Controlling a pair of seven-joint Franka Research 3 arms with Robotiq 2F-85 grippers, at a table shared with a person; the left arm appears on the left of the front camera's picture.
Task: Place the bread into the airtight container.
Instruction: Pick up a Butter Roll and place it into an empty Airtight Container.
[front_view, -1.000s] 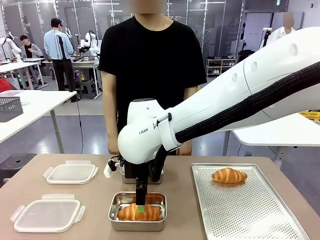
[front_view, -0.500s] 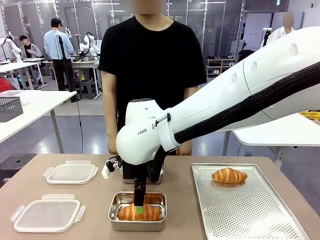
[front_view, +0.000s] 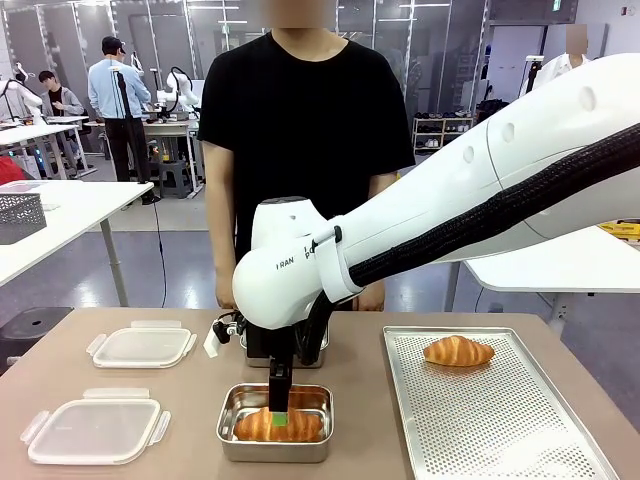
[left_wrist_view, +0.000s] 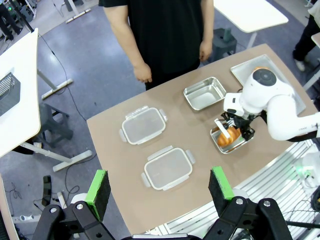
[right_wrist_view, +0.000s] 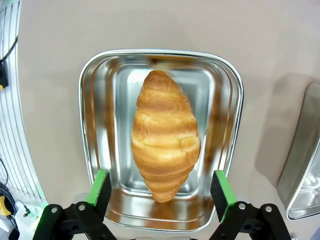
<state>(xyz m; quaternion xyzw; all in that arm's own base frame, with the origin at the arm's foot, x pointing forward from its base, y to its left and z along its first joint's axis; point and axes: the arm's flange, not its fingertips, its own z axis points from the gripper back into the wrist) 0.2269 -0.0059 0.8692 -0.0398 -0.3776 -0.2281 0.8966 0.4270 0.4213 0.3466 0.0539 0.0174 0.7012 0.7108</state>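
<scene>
Lids (front_view: 93, 430) sit at nine o'clock of the steel container (front_view: 275, 450), unused. In it we see the croissant (front_view: 255, 426) lying flat, with the right gripper (front_view: 280, 412) spread wide either side and pinching nothing. Over the last second our arm has only drifted slightly toward nine o'clock, so we judge this bread delivered. At three o'clock, a second croissant (front_view: 458, 351) waits on the tray (front_view: 500, 420).
</scene>
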